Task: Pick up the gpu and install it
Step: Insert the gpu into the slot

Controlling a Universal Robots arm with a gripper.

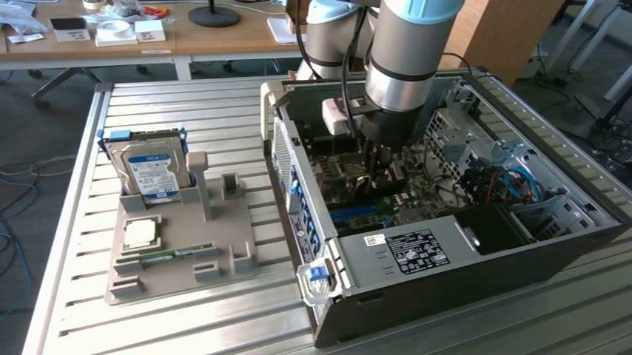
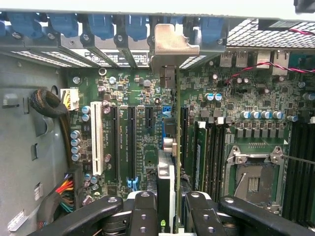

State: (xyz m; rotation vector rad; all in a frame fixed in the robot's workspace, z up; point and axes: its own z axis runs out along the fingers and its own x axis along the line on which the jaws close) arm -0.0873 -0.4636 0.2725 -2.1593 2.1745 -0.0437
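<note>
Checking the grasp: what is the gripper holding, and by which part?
The gripper holds the gpu by its long edge facing away from the motherboard.

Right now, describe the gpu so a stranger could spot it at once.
Look inside the open computer case, over the green motherboard. The gpu stands edge-on, clamped in the black gripper; unlike the bare slots beside it, it carries a bent silver bracket.

Case [image 1: 464, 292] open on top; arm [image 1: 405, 59] fills the central opening. Within, gpu [image 2: 167, 167] stands edge-on, vacant expansion slots [image 2: 132, 142] beside one face, memory slots [image 2: 216, 147] near the other. Cable bundle [image 2: 47, 103] crowds the wall.
</note>
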